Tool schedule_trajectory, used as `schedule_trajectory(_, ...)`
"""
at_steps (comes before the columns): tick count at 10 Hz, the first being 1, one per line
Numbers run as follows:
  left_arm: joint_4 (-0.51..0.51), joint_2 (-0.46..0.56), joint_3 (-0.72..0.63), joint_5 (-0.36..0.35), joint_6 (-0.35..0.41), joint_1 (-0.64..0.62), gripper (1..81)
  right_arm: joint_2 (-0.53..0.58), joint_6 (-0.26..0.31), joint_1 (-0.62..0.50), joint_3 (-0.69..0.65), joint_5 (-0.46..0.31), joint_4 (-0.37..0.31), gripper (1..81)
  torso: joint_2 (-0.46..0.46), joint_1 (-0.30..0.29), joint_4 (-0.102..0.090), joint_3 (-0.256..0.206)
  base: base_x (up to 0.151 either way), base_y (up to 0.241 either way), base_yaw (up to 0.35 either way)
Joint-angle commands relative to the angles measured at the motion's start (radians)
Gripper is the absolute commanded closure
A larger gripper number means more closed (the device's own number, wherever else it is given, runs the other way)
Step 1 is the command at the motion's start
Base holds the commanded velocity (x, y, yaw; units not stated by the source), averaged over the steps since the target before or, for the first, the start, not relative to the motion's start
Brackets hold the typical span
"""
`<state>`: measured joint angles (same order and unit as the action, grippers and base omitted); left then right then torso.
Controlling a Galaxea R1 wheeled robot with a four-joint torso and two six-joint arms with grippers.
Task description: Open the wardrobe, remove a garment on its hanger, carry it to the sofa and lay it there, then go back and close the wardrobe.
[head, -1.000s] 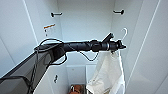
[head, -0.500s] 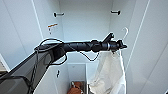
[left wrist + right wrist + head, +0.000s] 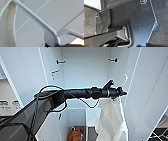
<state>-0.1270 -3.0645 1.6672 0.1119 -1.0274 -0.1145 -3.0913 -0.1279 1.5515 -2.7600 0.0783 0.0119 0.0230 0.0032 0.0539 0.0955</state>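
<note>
No words or labels can be read anywhere; there is just a small orange mark (image 3: 55,71) on the inside of the left door, and dark and blue labels on the panel at the left edge, too blurry to make out.

The wardrobe (image 3: 85,74) stands open, white inside, with dark brackets high on its side walls. The left arm reaches from the left across the open front. The left gripper (image 3: 122,93) is closed on the hanger (image 3: 124,79), just under its white hook, which sticks up above the gripper. In the left wrist view the white hanger (image 3: 37,20) shows big and close, its neck going down into the dark gripper at the edge.

The garment (image 3: 111,119), a white T-shirt, hangs limp straight down below the gripper, in front of the right side of the wardrobe. Its soft cream edge (image 3: 7,25) shows next to the hanger arm.

Down on the wardrobe floor lies an orange garment (image 3: 75,135), well apart from the white one
</note>
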Motion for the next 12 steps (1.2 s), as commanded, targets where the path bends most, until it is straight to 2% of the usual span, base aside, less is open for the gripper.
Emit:
schedule_trajectory(1, -0.022, -0.001, -0.010, -0.044, 0.013, -0.178, 81.1, -0.002, -0.001, -0.032, -0.001, -0.052, -0.006, 1.0, 0.000, 0.000, 0.000, 0.000, -0.153, 0.000, 0.000)
schedule_trajectory(4, -0.023, -0.010, -0.007, -0.073, 0.017, -0.159, 81.1, -0.002, -0.001, -0.033, -0.001, -0.052, -0.006, 1.0, 0.000, 0.000, 0.000, 0.000, -0.156, 0.000, 0.000)
schedule_trajectory(12, -0.049, -0.005, -0.029, -0.075, 0.017, -0.122, 81.1, 0.000, -0.001, -0.032, 0.001, -0.052, -0.006, 1.0, 0.000, 0.000, 0.000, 0.000, -0.154, 0.000, 0.000)
